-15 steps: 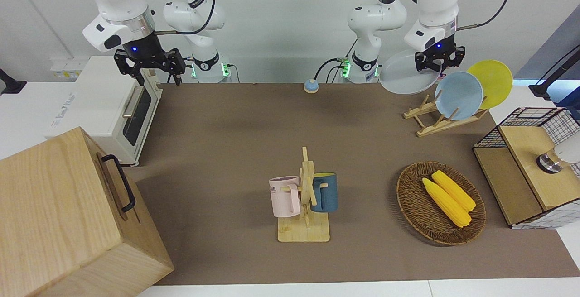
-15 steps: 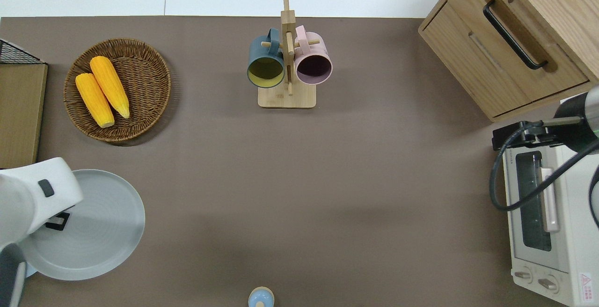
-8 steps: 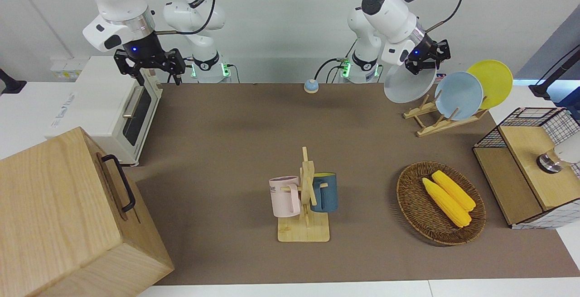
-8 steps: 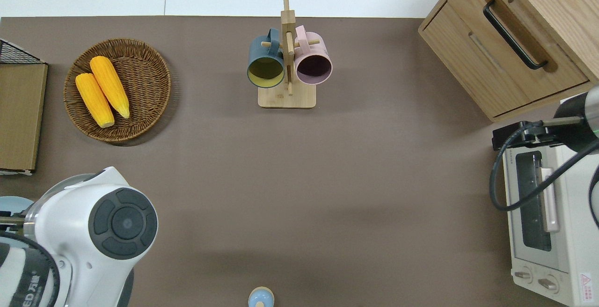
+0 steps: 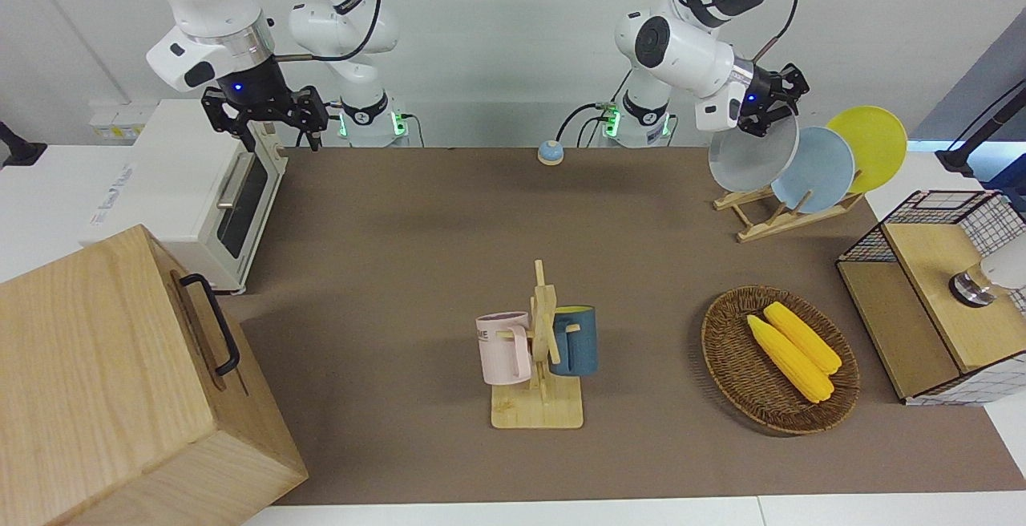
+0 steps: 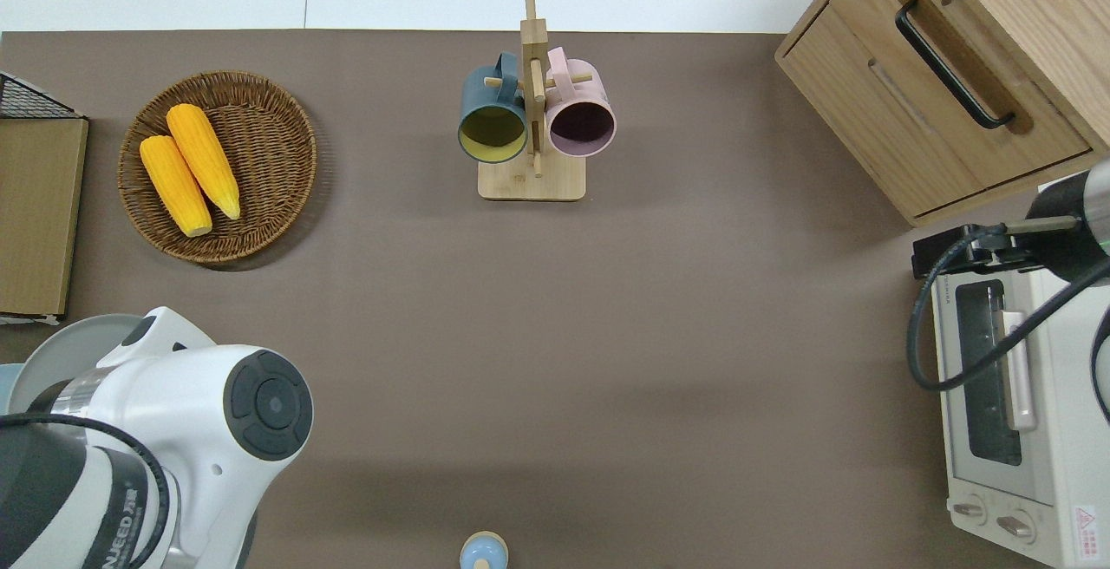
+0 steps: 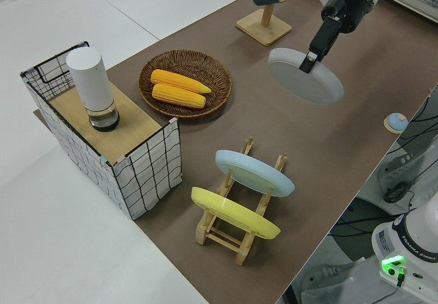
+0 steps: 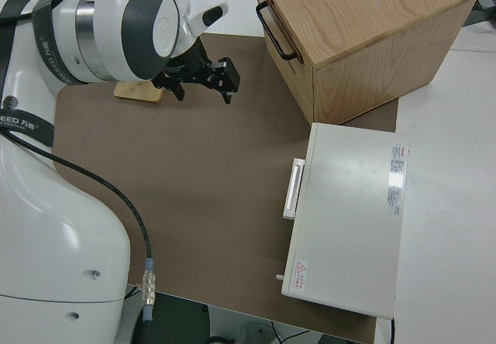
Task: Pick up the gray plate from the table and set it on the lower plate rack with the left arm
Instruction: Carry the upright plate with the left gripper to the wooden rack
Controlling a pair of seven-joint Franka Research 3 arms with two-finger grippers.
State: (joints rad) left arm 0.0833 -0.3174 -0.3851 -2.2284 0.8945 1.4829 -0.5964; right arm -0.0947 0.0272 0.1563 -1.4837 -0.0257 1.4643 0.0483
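Left gripper [image 7: 309,56] pinches gray plate [image 7: 308,78] (overhead hides the grip)

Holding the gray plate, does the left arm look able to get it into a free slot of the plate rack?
Probably yes. The left gripper holds the gray plate tilted in the air, and the lower plate rack shows open pegs next to the light blue plate.

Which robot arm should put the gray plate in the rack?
The left one. Its left gripper already holds the gray plate by its rim, up in the air by the lower plate rack. The right arm is parked.
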